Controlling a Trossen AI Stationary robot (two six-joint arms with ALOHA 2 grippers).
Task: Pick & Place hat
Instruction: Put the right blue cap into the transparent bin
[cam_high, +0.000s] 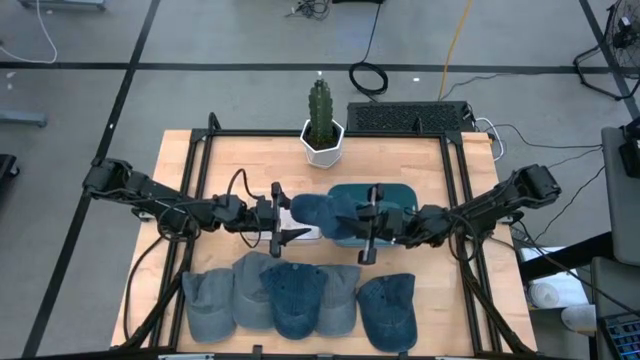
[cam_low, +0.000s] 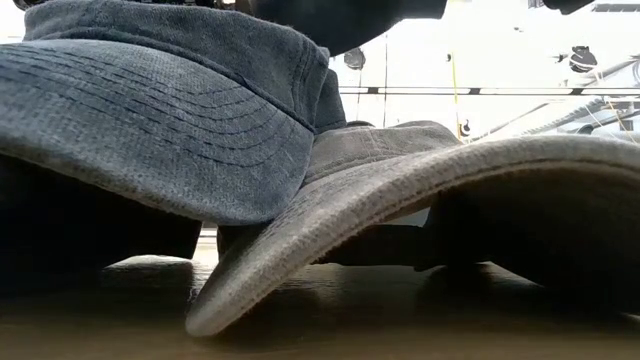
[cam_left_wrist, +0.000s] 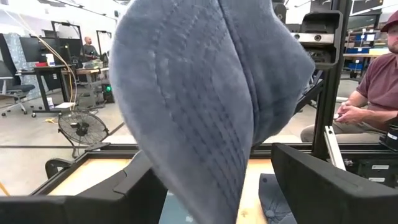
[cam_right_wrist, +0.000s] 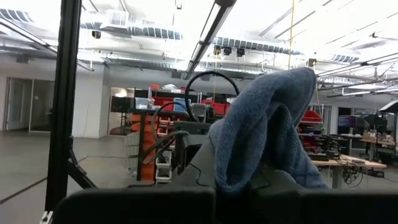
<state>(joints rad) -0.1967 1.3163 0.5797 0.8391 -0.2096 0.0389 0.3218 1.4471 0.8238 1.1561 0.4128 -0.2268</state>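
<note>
A dark blue denim cap (cam_high: 318, 209) hangs between my two grippers over the middle of the table, above a teal box (cam_high: 385, 193). In the left wrist view its brim (cam_left_wrist: 205, 93) fills the space between my left gripper's (cam_high: 292, 217) wide-open fingers, one on each side. I cannot tell whether they touch it. My right gripper (cam_high: 358, 222) comes in from the table's right and is shut on the cap's crown (cam_right_wrist: 261, 124). Several more caps (cam_high: 300, 300) lie in a row along the near edge, and two of them (cam_low: 160, 110) block the low view. My right gripper pinches the bunched cloth of the cap's crown (cam_right_wrist: 258, 177) between its two fingers, reaching in roughly level from the table's right. The cloth stands folded in several layers past the fingers. The cap is lifted clear of the table, with its brim toward my left gripper.
A cactus in a white pot (cam_high: 323, 132) stands at the far edge, in the middle. A small white object (cam_high: 306, 232) lies under my left gripper. Black frame rails (cam_high: 200, 190) run along both sides of the table. A person (cam_left_wrist: 367, 93) sits beyond the table.
</note>
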